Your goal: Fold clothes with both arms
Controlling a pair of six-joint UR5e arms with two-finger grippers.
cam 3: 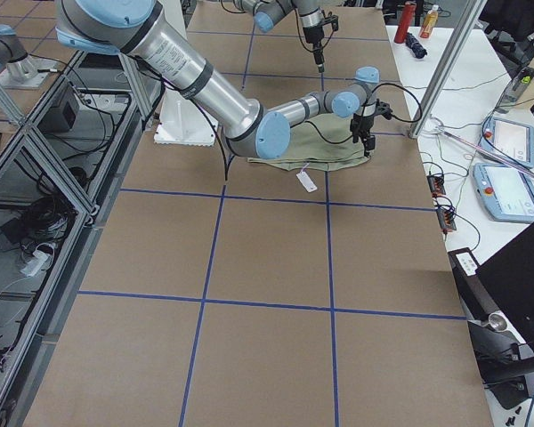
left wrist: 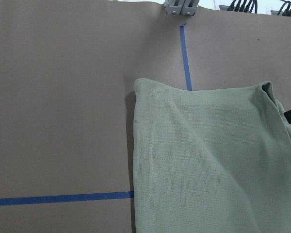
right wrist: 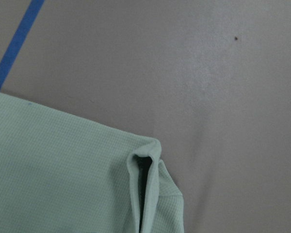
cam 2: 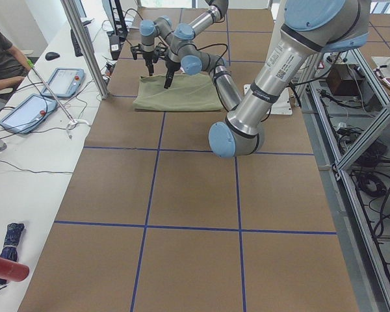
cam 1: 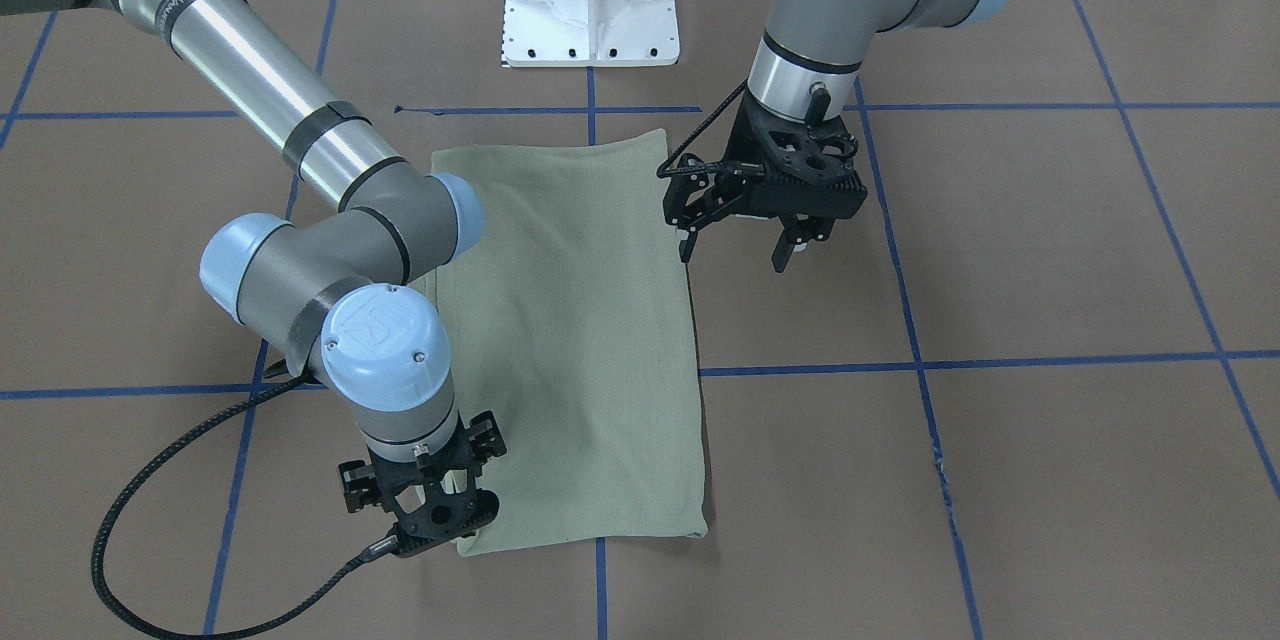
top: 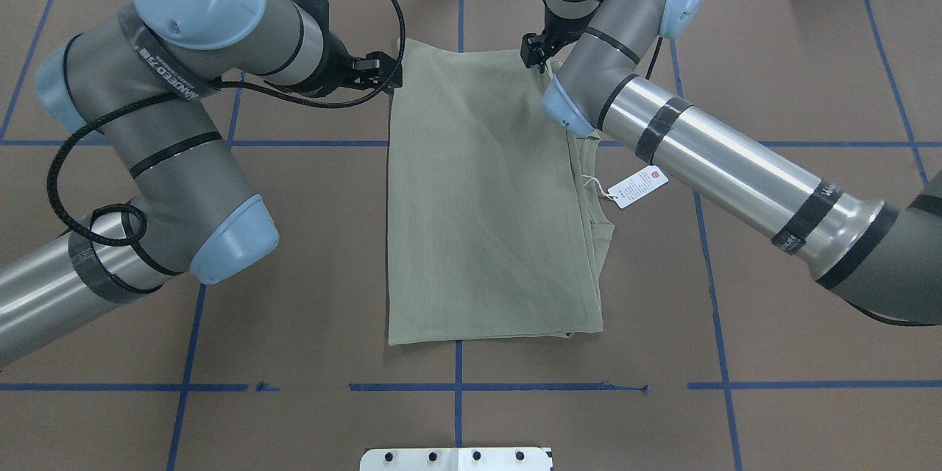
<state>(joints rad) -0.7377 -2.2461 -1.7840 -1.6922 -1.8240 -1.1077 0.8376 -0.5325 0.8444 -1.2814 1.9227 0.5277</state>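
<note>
The sage-green shirt [cam 1: 580, 340] lies folded into a long rectangle on the brown table [top: 773, 309], and also shows in the overhead view [top: 478, 213]. Its white hang tag [top: 639, 186] sticks out on the robot's right side. My left gripper [cam 1: 732, 250] is open and empty, raised above the shirt's left edge. My right gripper [cam 1: 445, 520] sits low at the shirt's far right corner. Its fingers are open. The right wrist view shows that corner [right wrist: 145, 160] lying loose on the table with nothing gripping it.
The white pedestal base [cam 1: 590, 0] stands at the table's near edge behind the shirt. Blue tape lines [top: 662, 386] grid the table. Tablets [cam 2: 65, 81] and a seated person [cam 2: 3, 52] are on the operators' side bench.
</note>
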